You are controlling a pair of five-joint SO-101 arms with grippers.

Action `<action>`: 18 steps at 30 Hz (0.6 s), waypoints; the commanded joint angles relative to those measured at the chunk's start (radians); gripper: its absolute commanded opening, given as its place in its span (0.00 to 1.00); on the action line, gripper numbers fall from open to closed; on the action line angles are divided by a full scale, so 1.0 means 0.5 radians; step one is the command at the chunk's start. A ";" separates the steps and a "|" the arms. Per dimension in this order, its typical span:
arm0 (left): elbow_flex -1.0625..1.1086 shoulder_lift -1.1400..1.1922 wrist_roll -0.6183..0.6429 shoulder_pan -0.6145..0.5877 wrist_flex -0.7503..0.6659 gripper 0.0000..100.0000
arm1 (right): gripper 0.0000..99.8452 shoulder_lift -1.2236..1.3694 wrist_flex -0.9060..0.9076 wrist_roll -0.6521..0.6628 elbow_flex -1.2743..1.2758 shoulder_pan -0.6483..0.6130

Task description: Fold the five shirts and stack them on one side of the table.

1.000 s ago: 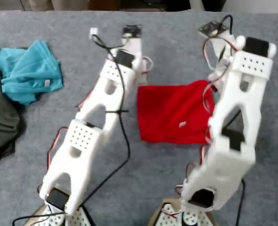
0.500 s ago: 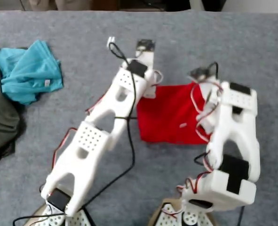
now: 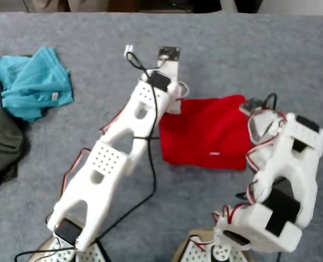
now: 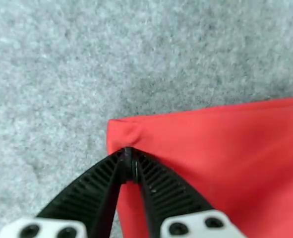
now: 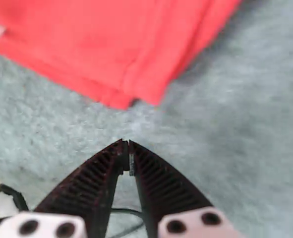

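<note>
My left claw [image 4: 129,161] is clenched on the red shirt [image 4: 225,158], right at its far left corner, and the cloth puckers a little just ahead of the tips. My right claw [image 5: 127,151] is clenched too, with nothing in it. It hangs over bare desk [image 5: 245,124] just off a corner of the red shirt [image 5: 111,44], close to it but not touching.

From above, the red shirt [image 3: 205,134] lies folded into a rough rectangle about the middle of the desk [image 3: 259,49], a small white tag showing near its near edge. The teal shirt [image 3: 33,82] sits bunched by the desk's left edge, and the dark shirt [image 3: 0,142] lies heaped just nearer along that edge, touching it.

A second ago my right arm [image 3: 287,158] stood tall over the red shirt's right side, and the cloth there was drawn up toward it. Half a second ago it had dropped low onto that side. Now it has folded back toward the desk's near right corner, and the shirt's right edge lies flat and uncovered. My left arm [image 3: 123,147] slid over to the shirt's far left corner during the first half of that second and has kept its place since. The teal and dark shirts have not shifted.
</note>
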 commanded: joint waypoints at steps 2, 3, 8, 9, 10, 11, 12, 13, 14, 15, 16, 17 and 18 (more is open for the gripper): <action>-0.068 0.002 -0.025 -0.031 0.006 0.02 | 0.01 -0.216 0.117 -0.132 -0.370 -0.204; -0.068 0.002 -0.025 -0.031 0.006 0.02 | 0.01 -0.216 0.123 -0.175 -0.428 -0.284; -0.068 0.002 -0.028 -0.031 0.006 0.02 | 0.01 -0.029 0.006 -0.295 -0.462 -0.539; -0.068 0.002 -0.028 -0.031 0.006 0.02 | 0.01 0.032 -0.018 -0.295 -0.459 -0.539; -0.068 0.002 -0.028 -0.031 0.006 0.02 | 0.01 0.094 -0.034 -0.292 -0.459 -0.535; -0.068 0.002 -0.028 -0.031 0.006 0.02 | 0.01 0.161 -0.052 -0.288 -0.459 -0.511; -0.068 0.002 -0.028 -0.031 0.006 0.02 | 0.01 0.226 -0.068 -0.288 -0.459 -0.486; -0.068 0.002 -0.028 -0.034 0.006 0.02 | 0.01 0.290 -0.080 -0.285 -0.456 -0.462; -0.068 0.002 -0.028 -0.034 0.006 0.02 | 0.01 0.348 -0.089 -0.258 -0.443 -0.428; -0.068 0.002 -0.028 -0.037 0.006 0.02 | 0.01 0.397 -0.092 -0.218 -0.413 -0.394; -0.071 0.002 -0.028 -0.052 0.006 0.02 | 0.01 0.440 -0.098 -0.184 -0.379 -0.361; -0.077 0.002 -0.028 -0.064 0.003 0.02 | 0.01 0.468 -0.129 -0.163 -0.327 -0.318; -0.080 0.002 -0.028 -0.080 -0.006 0.02 | 0.01 0.486 -0.187 -0.138 -0.250 -0.269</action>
